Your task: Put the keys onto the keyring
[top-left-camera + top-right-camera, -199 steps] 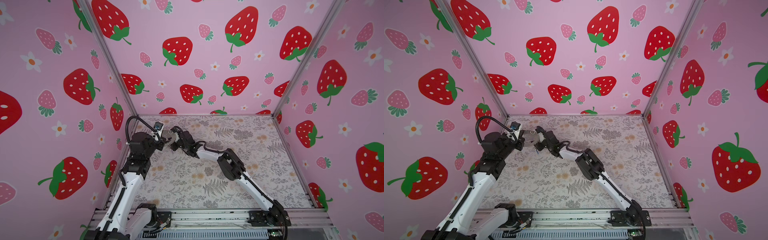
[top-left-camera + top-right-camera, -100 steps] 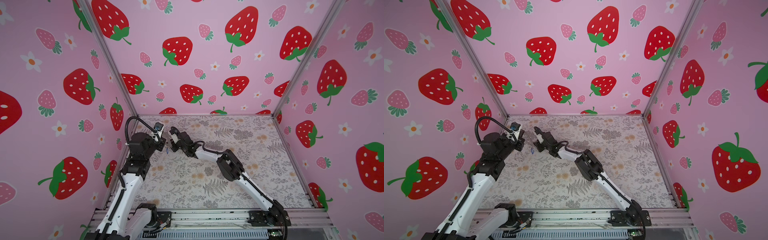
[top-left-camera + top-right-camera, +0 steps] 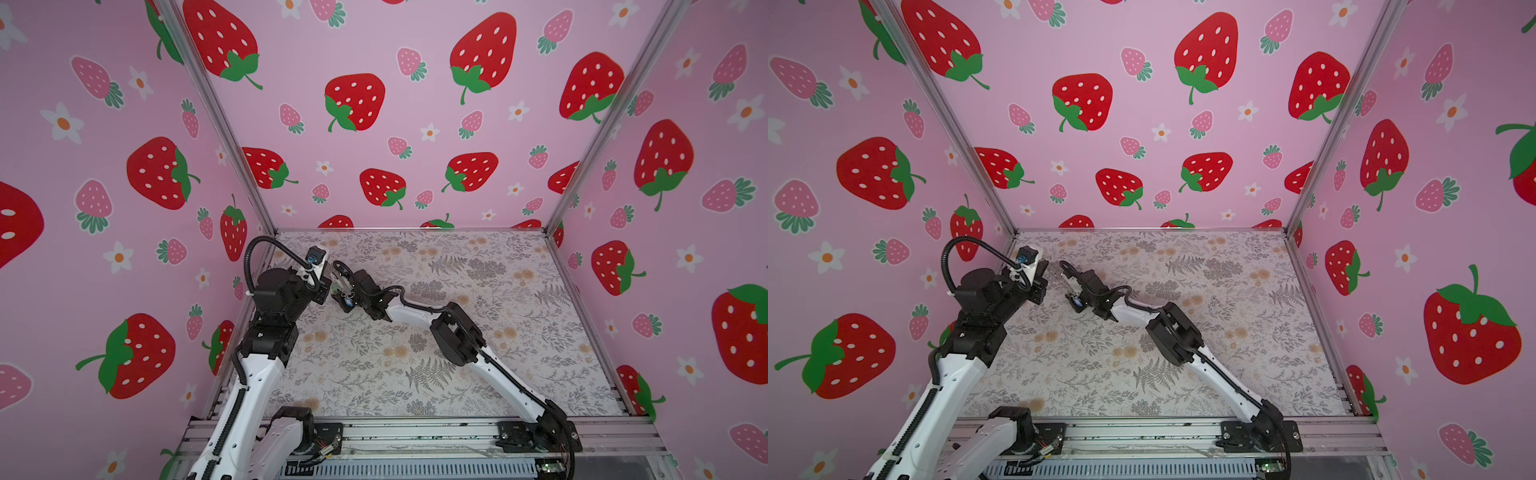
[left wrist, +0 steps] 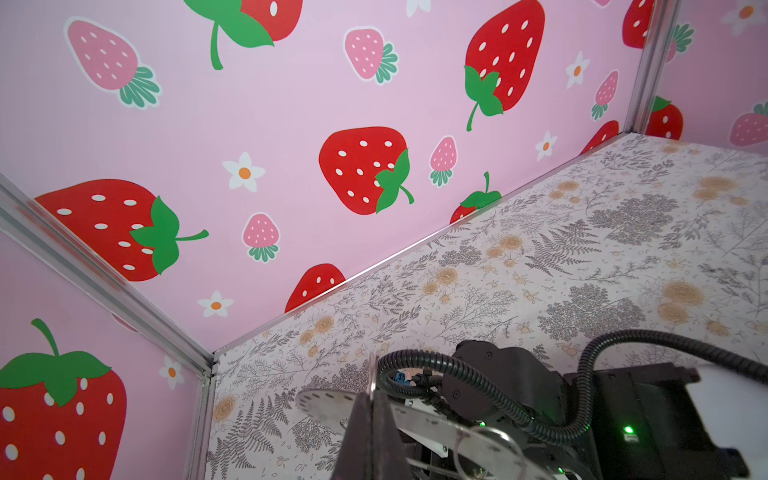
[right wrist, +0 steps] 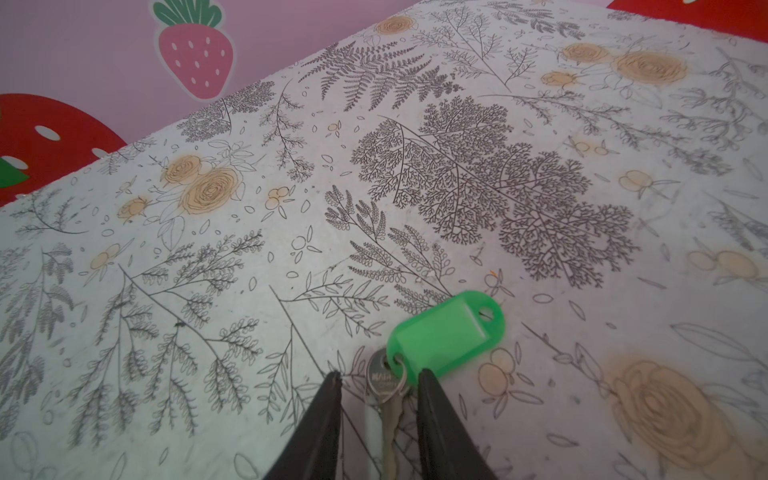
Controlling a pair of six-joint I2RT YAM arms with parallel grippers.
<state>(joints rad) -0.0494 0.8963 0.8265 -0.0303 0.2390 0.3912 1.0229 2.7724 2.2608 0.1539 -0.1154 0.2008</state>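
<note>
Nothing looks threaded yet. The small silver key with a bright green plastic tag [image 5: 381, 386] lies flat on the floral-printed tabletop [image 5: 457, 166], between the parted jaws of the right tool [image 5: 379, 374], which straddle its head without pinching it. The left tool [image 4: 371, 401] is clamped on a thin grey metal edge, probably the flat grey metal keyring [image 4: 372, 370] seen edge-on, mostly hidden. Pickup and threading remain. The blue-headed key shows by the right tool in both top views, but they are too small to help more
</note>
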